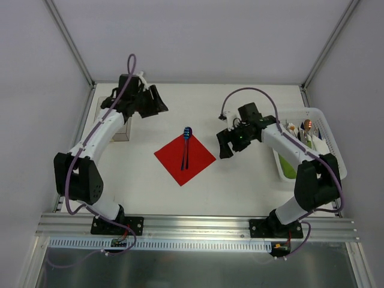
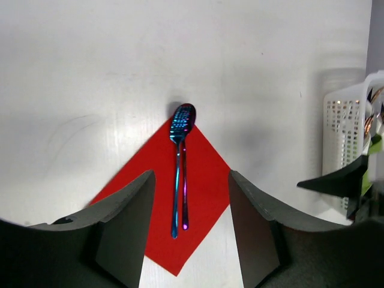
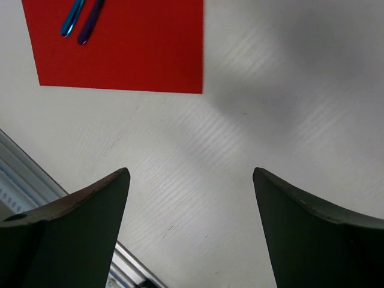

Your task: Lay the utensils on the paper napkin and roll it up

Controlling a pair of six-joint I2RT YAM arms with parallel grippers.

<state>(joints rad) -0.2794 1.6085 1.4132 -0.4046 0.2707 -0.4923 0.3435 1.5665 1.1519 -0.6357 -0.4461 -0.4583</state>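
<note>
The red paper napkin lies flat as a diamond in the middle of the table. Both utensils rest side by side on it, their blue and purple handles running along its diagonal. Their iridescent heads reach just past the napkin's far corner. My left gripper hovers just beyond and a little left of the napkin, open with nothing between its fingers. My right gripper hangs just right of the napkin, open and empty above bare table. The handle ends show at the top left of the right wrist view.
A white plastic basket at the right edge holds other utensils and green bundles; its perforated wall also shows in the left wrist view. A grey box stands under the left arm. The metal rail marks the near table edge.
</note>
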